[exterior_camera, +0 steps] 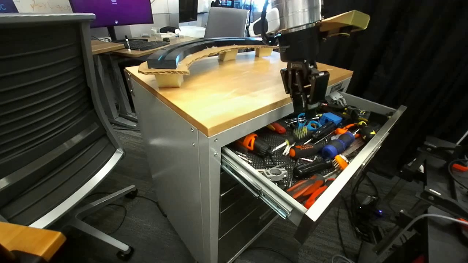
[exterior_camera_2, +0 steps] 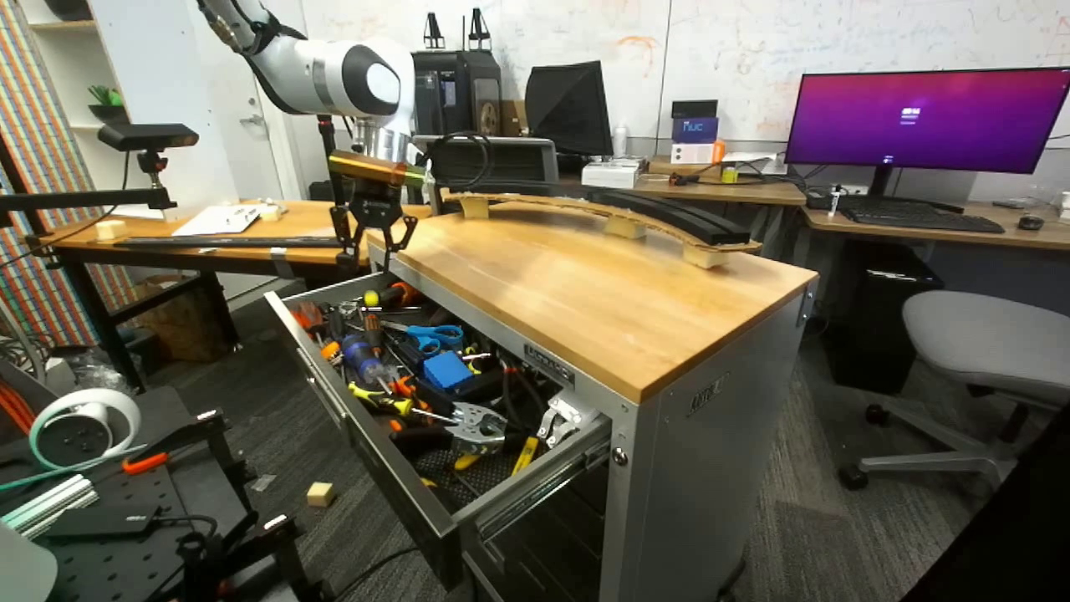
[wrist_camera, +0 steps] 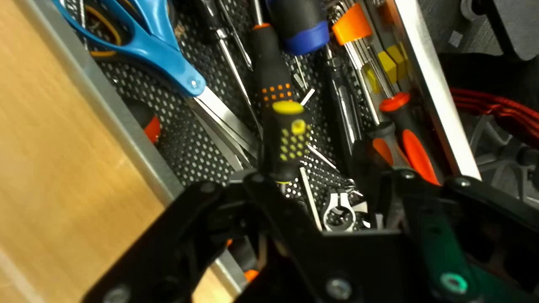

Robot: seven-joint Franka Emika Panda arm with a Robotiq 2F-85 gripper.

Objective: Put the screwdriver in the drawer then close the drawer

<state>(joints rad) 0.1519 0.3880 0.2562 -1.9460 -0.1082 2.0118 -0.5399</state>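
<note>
The drawer (exterior_camera: pixel 342 180) stands pulled out from the cabinet, full of tools. It also shows in an exterior view (exterior_camera_2: pixel 372 447) and, by its bright front rim, in the wrist view (wrist_camera: pixel 433 84). The screwdriver (wrist_camera: pixel 292 136), stubby and black with yellow dots and a yellow cap, shows inside the drawer area over an orange-dotted tool. It also shows in an exterior view (exterior_camera: pixel 300 133). My gripper (exterior_camera: pixel 306 111) is over the drawer, its fingers apart in the wrist view (wrist_camera: pixel 318 158), with the screwdriver below them near the left finger. I cannot tell whether they touch.
Blue scissors (wrist_camera: pixel 181 67), a blue-handled tool (exterior_camera: pixel 338 145) and orange pliers (exterior_camera: pixel 309 188) lie in the drawer. The wooden worktop (exterior_camera_2: pixel 543 284) borders it and bears a curved black piece on cardboard (exterior_camera_2: pixel 669 217). A dark equipment stand (exterior_camera_2: pixel 150 477) faces the drawer front.
</note>
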